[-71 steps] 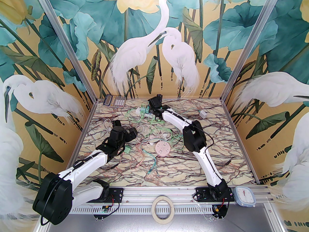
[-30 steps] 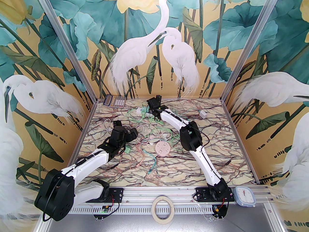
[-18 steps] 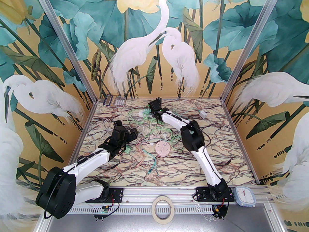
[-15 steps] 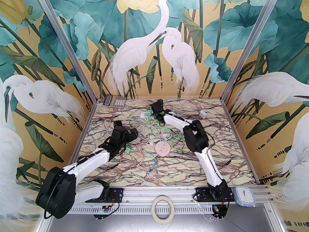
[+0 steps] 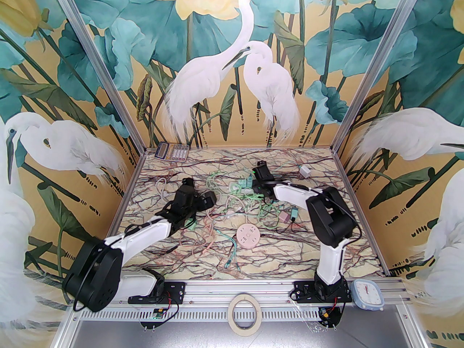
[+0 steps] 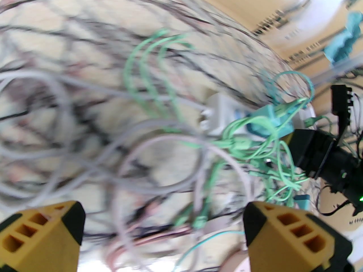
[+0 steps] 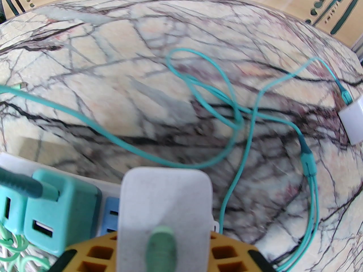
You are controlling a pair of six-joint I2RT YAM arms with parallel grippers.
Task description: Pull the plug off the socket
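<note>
The white plug (image 7: 166, 197) stands upright in the power strip (image 7: 11, 159). A green cable (image 7: 160, 246) enters its top face. The plug is still seated in the strip, next to a blue socket face (image 7: 112, 211).

The right fingers (image 7: 236, 249) sit one on each side of the plug body and are closed against it. The plug fills the gap between them.

A teal plug (image 7: 61, 205) stands in the same strip, just beside the white plug on its left in the right wrist view. A dark teal cable (image 7: 17, 181) leads out of it.

Seen from the top camera, the strip lies on the worktop (image 5: 326, 259) past the middle, toward the far side, just left of the right arm's wrist.

The left fingers (image 6: 48, 242) are spread wide and hold nothing. They hover over a tangle of grey and green cables (image 6: 158, 157). The strip lies beyond them and apart from them. The left wrist view is blurred, so the finer detail of the cables cannot be told.

A thin teal cable (image 7: 127, 149) loops over the worktop beyond the white plug and runs to a small white adapter (image 7: 353, 122). A round pink socket (image 5: 247, 236) lies nearer the arm bases, well apart from both pairs of fingers. A calculator (image 5: 172, 151) lies at the far left corner.
</note>
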